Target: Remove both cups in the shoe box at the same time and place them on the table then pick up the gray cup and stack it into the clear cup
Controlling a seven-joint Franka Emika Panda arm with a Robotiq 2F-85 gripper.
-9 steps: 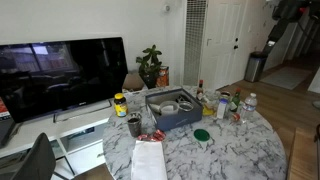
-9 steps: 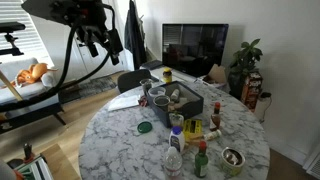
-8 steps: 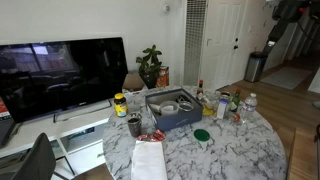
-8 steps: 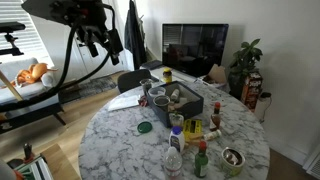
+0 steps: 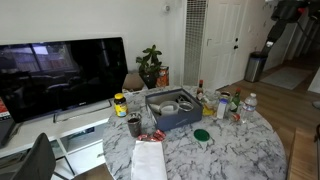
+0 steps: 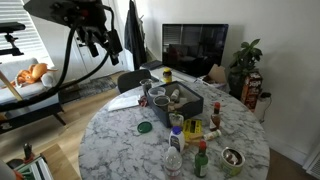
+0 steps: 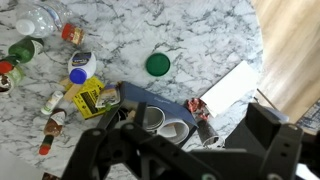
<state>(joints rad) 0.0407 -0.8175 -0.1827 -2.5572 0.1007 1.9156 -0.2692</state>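
Gray cup (image 7: 152,120): inside the shoe box (image 7: 138,97), seen from above in the wrist view. Its lower side is cut off by the dark frame of the hand.
Clear cup (image 7: 181,131): just beside the gray cup in the same box, pale and mostly in view, only its lower edge near that frame. I cannot tell whether the two touch.
Cups from the room: in both exterior views they are small round shapes in the box, which can be told apart.
Shoe box: lidless, toward the edge of the counter (image 5: 235,150) that faces the television (image 5: 60,75).
Hand (image 6: 104,46): high up, out past the counter's edge and well apart from the box. In the wrist view it stands wide open, gripping nothing.
Arm (image 5: 284,13): in an exterior view, cropped by the top right corner.
Green lid (image 7: 157,64): on bare marble near the box.
White paper (image 7: 229,88): at the counter's edge, just beside the box.
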